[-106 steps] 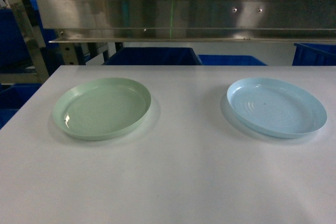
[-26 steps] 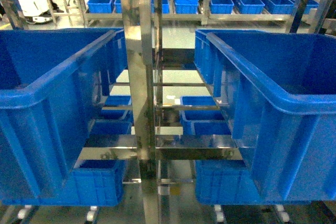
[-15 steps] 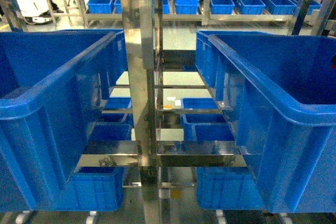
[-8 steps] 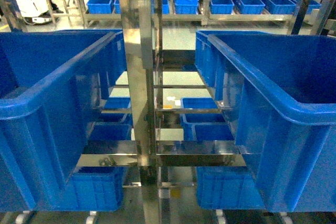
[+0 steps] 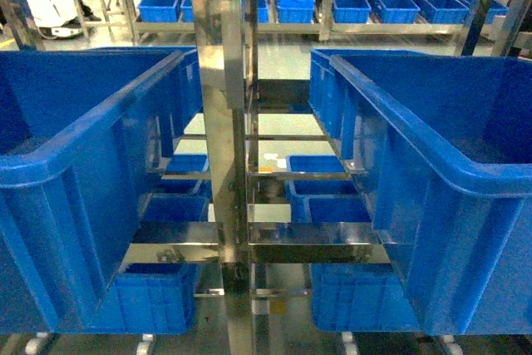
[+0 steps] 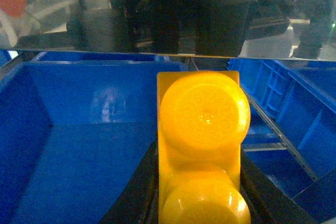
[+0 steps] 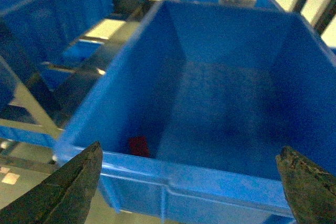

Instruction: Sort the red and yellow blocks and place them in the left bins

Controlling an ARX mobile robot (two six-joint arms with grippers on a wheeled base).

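The yellow block (image 6: 202, 145), orange-yellow with two round studs, fills the middle of the left wrist view. My left gripper (image 6: 199, 203) is shut on it, black jaws on both sides. It hangs above a deep blue bin (image 6: 79, 156). In the right wrist view the red block (image 7: 139, 145) lies on the floor of another blue bin (image 7: 231, 40), near its front left corner. My right gripper (image 7: 191, 182) is open and holds nothing, its fingertips spread wide over the bin's near rim. The head view shows two large blue bins, left (image 5: 83, 147) and right (image 5: 432, 164); neither gripper appears there.
A steel rack post (image 5: 220, 122) stands between the two big bins. Smaller blue bins (image 5: 320, 180) sit on lower shelves behind it. Rows of blue bins (image 5: 366, 2) line the racks at the back. A shiny steel shelf (image 6: 157, 19) hangs over the left bin.
The head view has gone from a white table with two plates to the bin rack. Over the last second the view has barely shifted.
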